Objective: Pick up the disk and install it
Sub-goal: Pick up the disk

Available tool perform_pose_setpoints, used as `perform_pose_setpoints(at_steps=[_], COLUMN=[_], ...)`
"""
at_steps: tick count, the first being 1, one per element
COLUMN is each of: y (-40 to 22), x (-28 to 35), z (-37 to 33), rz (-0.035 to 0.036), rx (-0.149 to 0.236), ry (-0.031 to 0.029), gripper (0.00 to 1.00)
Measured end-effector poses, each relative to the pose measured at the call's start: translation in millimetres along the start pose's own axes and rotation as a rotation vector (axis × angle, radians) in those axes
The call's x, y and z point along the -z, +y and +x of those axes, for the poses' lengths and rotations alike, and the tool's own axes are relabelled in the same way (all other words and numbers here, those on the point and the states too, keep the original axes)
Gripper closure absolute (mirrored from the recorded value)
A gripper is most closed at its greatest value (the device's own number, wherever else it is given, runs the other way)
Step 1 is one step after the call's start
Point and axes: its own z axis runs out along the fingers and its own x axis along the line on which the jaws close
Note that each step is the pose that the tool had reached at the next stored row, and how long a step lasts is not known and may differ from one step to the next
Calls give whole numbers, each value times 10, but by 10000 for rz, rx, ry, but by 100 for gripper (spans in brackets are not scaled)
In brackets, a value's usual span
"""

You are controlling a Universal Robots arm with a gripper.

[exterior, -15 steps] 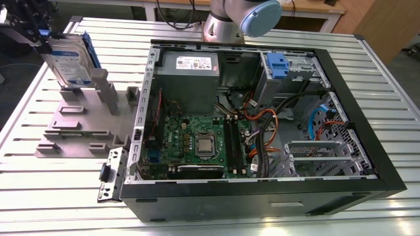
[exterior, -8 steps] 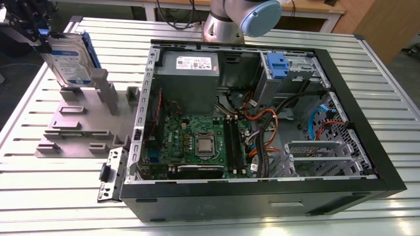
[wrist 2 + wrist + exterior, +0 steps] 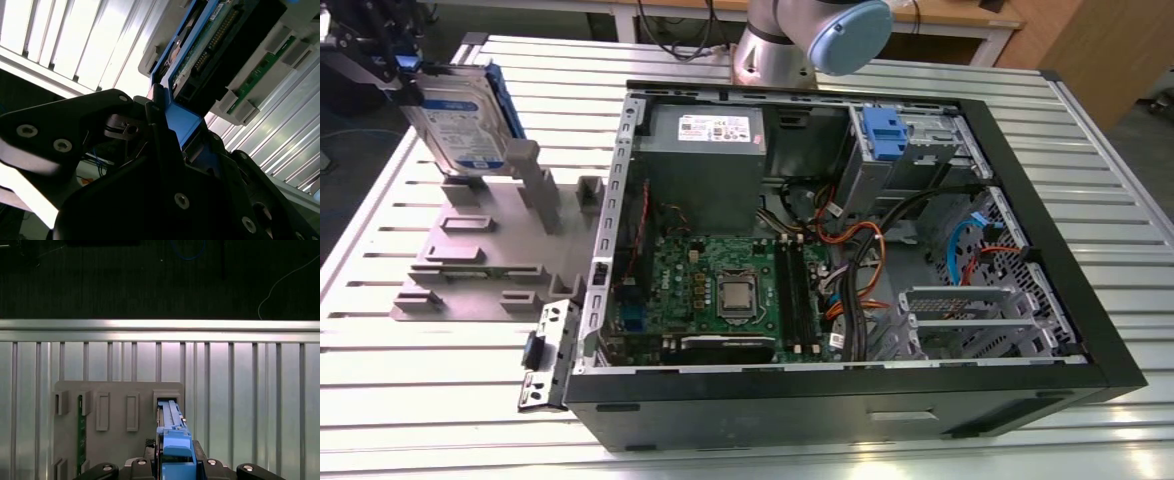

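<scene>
A ribbed silver aluminium slat table (image 3: pixel 414 400) is carrying an open black metal computer case (image 3: pixel 854 405), and wood-coloured furniture (image 3: pixel 1094 50) is standing beyond the case. Just beside the case, on the exterior view's left, a flat grey slotted plastic holder (image 3: pixel 460 270) is lying on the slats. The flat silver-grey disk (image 3: pixel 454 115), framed in blue plastic, is standing upright off the case's far corner on that same side. Its lower edge is sitting among the holder's grey posts. The black gripper (image 3: pixel 400 80) is clamping 2 jaws tightly onto the disk's top edge, and in both wrist views blue plastic is sitting between them. Bare slats are lying open in front of the case and on the exterior view's right of it.
</scene>
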Motion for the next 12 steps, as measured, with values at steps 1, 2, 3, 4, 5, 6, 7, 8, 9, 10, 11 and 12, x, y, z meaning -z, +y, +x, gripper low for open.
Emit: perform_pose_setpoints(at_steps=[1, 2, 3, 4, 5, 6, 7, 8, 9, 10, 11, 12], y=[0, 0, 0, 0, 0, 0, 0, 0, 0, 0, 0, 0], x=[0, 3, 4, 5, 6, 8, 11, 13, 16, 19, 24, 28], z=[0, 0, 0, 0, 0, 0, 0, 0, 0, 0, 0, 0], rz=[1, -1, -1, -1, -1, -2, -2, -2, -1, -1, -3, -2], rx=[0, 0, 0, -1, 0, 0, 0, 0, -1, 0, 0, 0], ry=[0, 0, 0, 0, 1, 1, 1, 1, 0, 1, 1, 1], gripper=[64, 64, 64, 64, 64, 64, 64, 64, 64, 64, 64, 64])
